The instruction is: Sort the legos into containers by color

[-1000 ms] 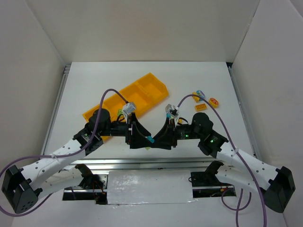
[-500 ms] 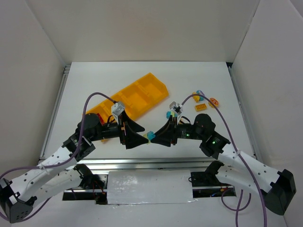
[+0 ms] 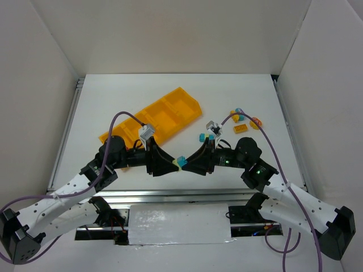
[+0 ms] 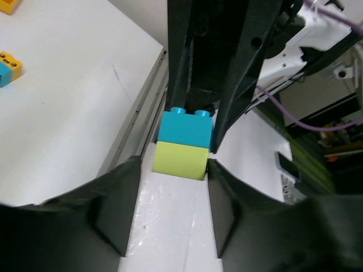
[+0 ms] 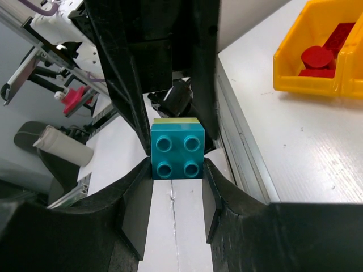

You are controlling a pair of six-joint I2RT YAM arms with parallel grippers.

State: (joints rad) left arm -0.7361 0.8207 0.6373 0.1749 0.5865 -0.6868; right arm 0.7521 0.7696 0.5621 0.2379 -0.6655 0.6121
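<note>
A teal-blue lego (image 5: pixel 177 150) is stuck to a yellow-green lego (image 4: pixel 180 160), and the pair hangs above the table's near edge. My right gripper (image 5: pixel 177 164) is shut on the teal half. From the opposite side, my left gripper (image 4: pixel 173 167) is closing on the yellow-green half. In the top view the two grippers meet tip to tip, left (image 3: pixel 174 164) and right (image 3: pixel 187 163). The orange-yellow tray of containers (image 3: pixel 181 105) lies slanted behind the left arm. One end compartment (image 5: pixel 295 68) holds red legos (image 5: pixel 317 56).
Several loose legos lie on the table at the right: an orange-yellow and teal one (image 3: pixel 237 115), an orange one (image 3: pixel 256 121), an orange-yellow one (image 3: pixel 241 128) and a teal one (image 3: pixel 201 137). The metal rail (image 3: pixel 170 195) runs along the near edge.
My left gripper, open before, has moved in and is closing on the yellow-green half. The right gripper kept its hold on the teal half while the pair rose slightly.
</note>
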